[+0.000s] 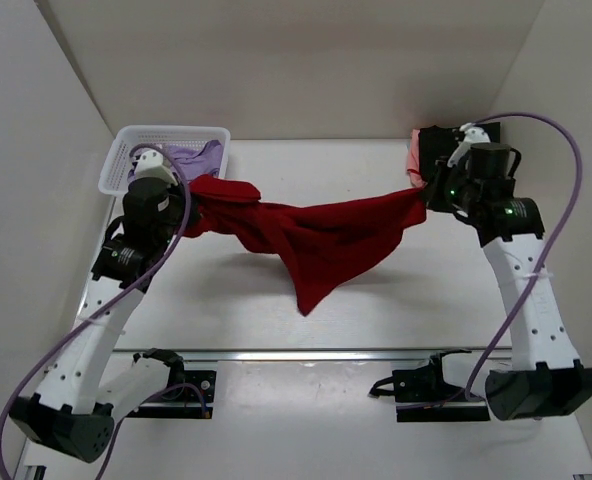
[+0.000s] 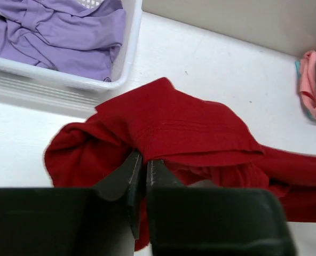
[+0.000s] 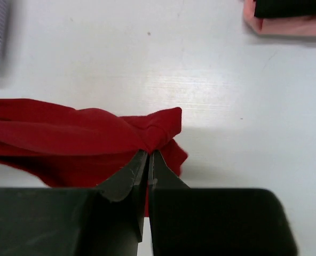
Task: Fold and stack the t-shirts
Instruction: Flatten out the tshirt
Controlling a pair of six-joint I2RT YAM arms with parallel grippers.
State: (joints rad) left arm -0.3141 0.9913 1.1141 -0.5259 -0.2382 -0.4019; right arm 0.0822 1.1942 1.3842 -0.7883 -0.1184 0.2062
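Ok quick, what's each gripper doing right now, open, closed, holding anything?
Left gripper: closed, pinching one end of the red t-shirt.
Right gripper: closed, pinching the other end of the red t-shirt.

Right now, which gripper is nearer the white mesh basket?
Left. The left gripper pinches the red t-shirt just beside the basket; the right gripper holds the shirt's other end, far across the table.

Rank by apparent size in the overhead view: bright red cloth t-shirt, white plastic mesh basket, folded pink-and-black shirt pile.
1. bright red cloth t-shirt
2. white plastic mesh basket
3. folded pink-and-black shirt pile, partly hidden
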